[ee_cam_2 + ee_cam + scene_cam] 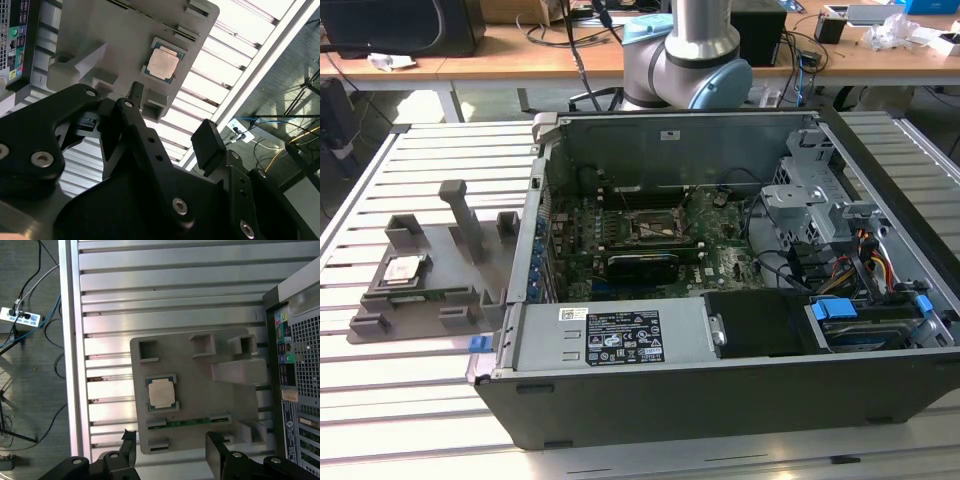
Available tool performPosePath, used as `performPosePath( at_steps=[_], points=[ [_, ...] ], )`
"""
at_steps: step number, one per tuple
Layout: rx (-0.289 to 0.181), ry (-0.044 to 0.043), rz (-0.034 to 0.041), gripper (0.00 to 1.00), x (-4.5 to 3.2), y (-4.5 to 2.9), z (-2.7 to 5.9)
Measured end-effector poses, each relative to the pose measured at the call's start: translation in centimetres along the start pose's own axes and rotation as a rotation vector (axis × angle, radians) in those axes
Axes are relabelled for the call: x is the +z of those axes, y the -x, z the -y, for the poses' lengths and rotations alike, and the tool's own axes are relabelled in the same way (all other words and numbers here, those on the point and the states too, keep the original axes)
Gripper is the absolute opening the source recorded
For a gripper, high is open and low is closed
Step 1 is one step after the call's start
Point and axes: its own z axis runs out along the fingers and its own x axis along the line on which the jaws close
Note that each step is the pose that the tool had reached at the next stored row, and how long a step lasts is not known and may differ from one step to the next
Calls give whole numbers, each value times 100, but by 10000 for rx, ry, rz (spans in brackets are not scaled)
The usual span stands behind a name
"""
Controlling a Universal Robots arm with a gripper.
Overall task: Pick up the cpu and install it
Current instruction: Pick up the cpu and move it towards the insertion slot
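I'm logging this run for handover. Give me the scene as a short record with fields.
cpu: lying flat in its recess on the grey holder, untouched
gripper: open, empty, over the grey holder's edge, apart from the cpu
green strip: in the grey holder's slot beside the cpu
computer case: open, at the exterior view's right of the grey holder
socket: inside the computer case, without the cpu

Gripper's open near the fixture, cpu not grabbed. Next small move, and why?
Probably shift the gripper across to centre over the cpu: in the first wrist view it sits flat in the grey fixture, beyond the open fingertips rather than between them.
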Motion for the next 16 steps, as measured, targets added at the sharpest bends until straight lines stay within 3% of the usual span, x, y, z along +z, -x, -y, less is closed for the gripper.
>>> performPosePath(
  at_steps=[16],
  points=[
    [0, 0, -1, 66, 123, -3, 5]
  ],
)
